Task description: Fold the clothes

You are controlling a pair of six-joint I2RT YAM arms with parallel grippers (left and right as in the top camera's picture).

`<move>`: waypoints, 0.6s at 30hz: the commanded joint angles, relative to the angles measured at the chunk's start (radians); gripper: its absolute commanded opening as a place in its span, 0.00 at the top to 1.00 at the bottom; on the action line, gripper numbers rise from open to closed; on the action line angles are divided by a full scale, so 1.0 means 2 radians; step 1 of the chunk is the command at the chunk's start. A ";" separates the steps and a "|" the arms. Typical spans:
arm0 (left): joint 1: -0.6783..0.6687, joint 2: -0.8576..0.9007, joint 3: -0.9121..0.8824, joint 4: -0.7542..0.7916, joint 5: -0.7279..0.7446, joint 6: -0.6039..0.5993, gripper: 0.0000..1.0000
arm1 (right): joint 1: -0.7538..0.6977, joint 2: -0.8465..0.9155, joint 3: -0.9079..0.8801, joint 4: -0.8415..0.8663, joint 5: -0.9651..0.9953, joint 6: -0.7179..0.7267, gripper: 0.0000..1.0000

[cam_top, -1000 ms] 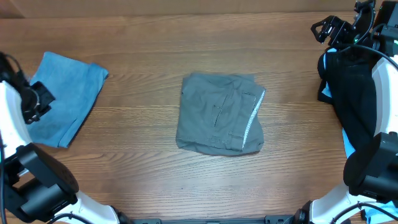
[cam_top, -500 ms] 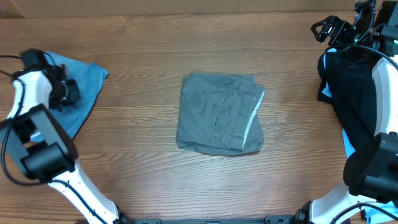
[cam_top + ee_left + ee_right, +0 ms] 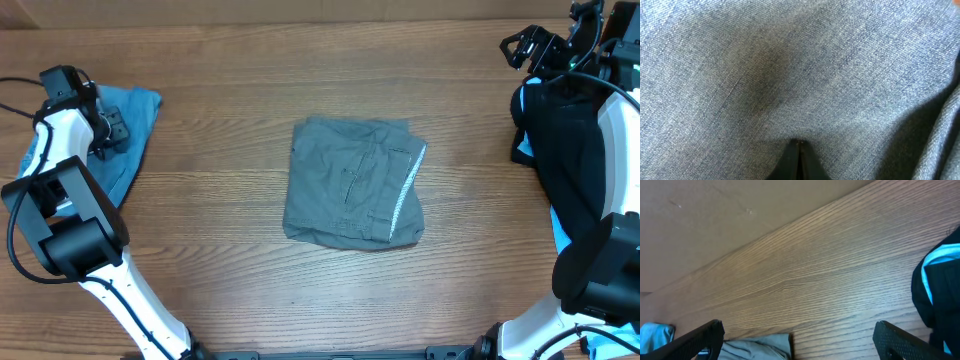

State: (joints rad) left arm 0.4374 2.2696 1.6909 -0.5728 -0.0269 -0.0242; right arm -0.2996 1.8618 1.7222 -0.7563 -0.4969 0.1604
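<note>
Left fingers (image 3: 790,167): we see the two black tips pressed together with no gap, their ends against blue cloth.
Left grip: we cannot tell whether a fold of that cloth is caught between the tips.
Left gripper (image 3: 106,130): from above we find it at the far left of the table (image 3: 220,260), on top of the denim garment (image 3: 138,108).
Denim garment: it lies bunched under and beside the left gripper, and its blue weave fills the whole left wrist view.
Right fingers (image 3: 700,337): we see them spread wide, one at each lower corner of the right wrist view, with nothing between them.
Right gripper (image 3: 527,45): it hangs released at the far right corner, above bare wood and apart from every garment.
Grey garment (image 3: 355,185): we find it folded into a rough rectangle in the middle of the table, pocket and seams facing up, a pale edge down its right side, well apart from both grippers.
Black garment (image 3: 565,140): it is heaped at the right edge, near the right arm.
Light blue cloth (image 3: 560,235): we see it peeking out beside the black garment.
</note>
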 commanded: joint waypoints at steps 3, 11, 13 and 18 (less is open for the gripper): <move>0.021 0.069 0.022 -0.031 -0.004 0.004 0.96 | 0.001 -0.001 -0.001 0.001 0.002 0.000 0.00; 0.001 0.069 0.243 -0.219 0.079 0.077 0.96 | 0.001 -0.001 -0.001 0.001 0.002 0.000 0.00; -0.015 0.069 0.244 -0.230 0.093 0.108 0.96 | 0.001 -0.001 -0.001 0.001 0.002 0.000 0.00; -0.060 0.069 0.243 -0.239 0.093 0.115 0.96 | 0.001 -0.001 -0.001 0.001 0.002 0.000 0.00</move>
State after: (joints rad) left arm 0.3809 2.4054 2.1658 -1.0473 0.1131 0.1524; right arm -0.2996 1.8618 1.7222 -0.7567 -0.4969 0.1604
